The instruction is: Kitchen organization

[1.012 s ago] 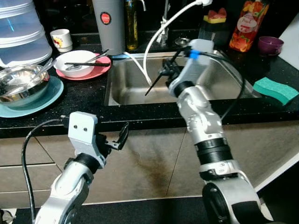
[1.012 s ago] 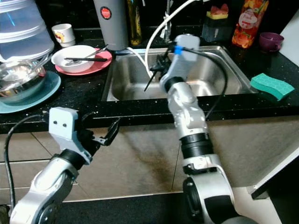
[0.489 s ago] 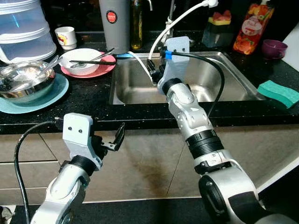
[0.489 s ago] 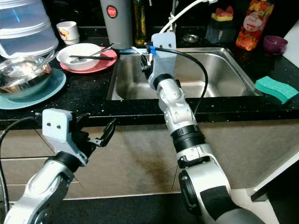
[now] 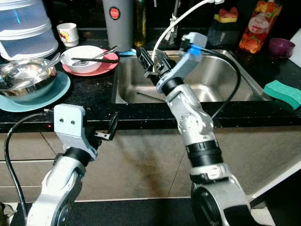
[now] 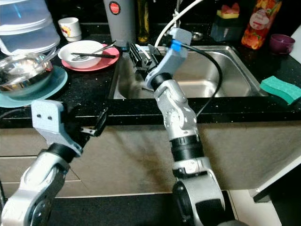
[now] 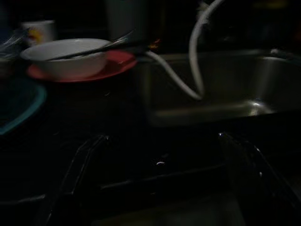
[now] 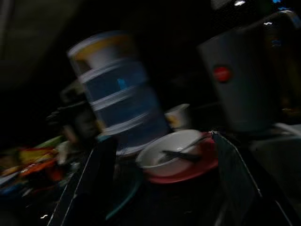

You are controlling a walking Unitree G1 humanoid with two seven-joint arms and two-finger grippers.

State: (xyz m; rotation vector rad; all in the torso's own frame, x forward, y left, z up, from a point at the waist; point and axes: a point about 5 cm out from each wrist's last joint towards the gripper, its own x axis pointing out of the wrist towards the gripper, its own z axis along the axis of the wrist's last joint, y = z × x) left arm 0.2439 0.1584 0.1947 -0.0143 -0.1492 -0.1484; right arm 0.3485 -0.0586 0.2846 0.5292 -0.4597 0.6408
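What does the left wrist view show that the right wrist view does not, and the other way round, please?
Particular to the left wrist view: the steel sink and the white hose curving down into it. Particular to the right wrist view: the tall stacked container and some colourful packets, too blurred to identify. Shared by both: the white bowl on the red plate, with dark chopsticks laid across the bowl, and the small cup beyond it.
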